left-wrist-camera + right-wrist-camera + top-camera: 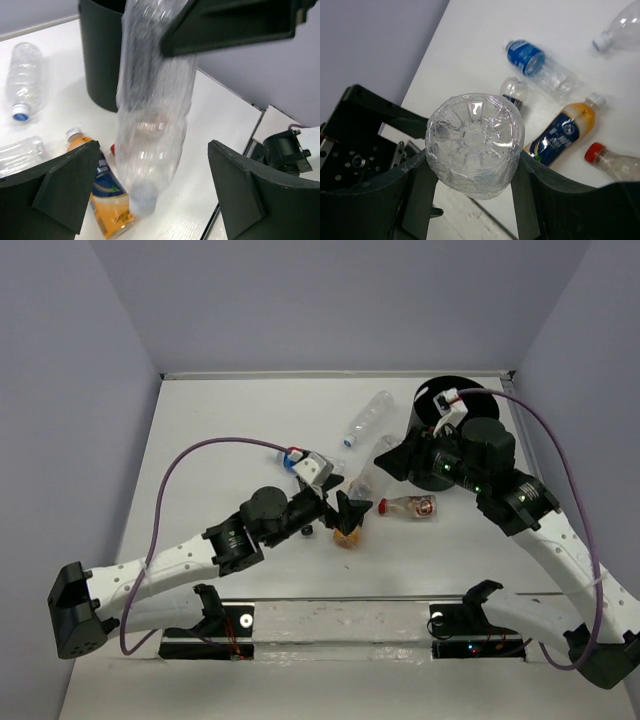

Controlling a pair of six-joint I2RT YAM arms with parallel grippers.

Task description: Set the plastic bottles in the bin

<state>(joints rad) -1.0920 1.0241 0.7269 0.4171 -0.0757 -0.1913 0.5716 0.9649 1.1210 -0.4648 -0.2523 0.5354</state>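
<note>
The right gripper (476, 175) is clamped on the ribbed base of a clear bottle (476, 142), at the centre of its wrist view. The left gripper (155, 192) gapes wide and holds nothing. The bottle hangs between its fingers, long axis near upright, cap down, above the orange juice bottle (107, 200). The bin (102, 60) stands upper left.

The white table (200, 440) carries the black bin (422, 410) standing far right; lying on it are a clear bottle (367, 418) far centre, and a blue-labelled bottle (538, 62), orange-juice bottle (565, 131) and red-capped bottle (410, 506) mid-table
</note>
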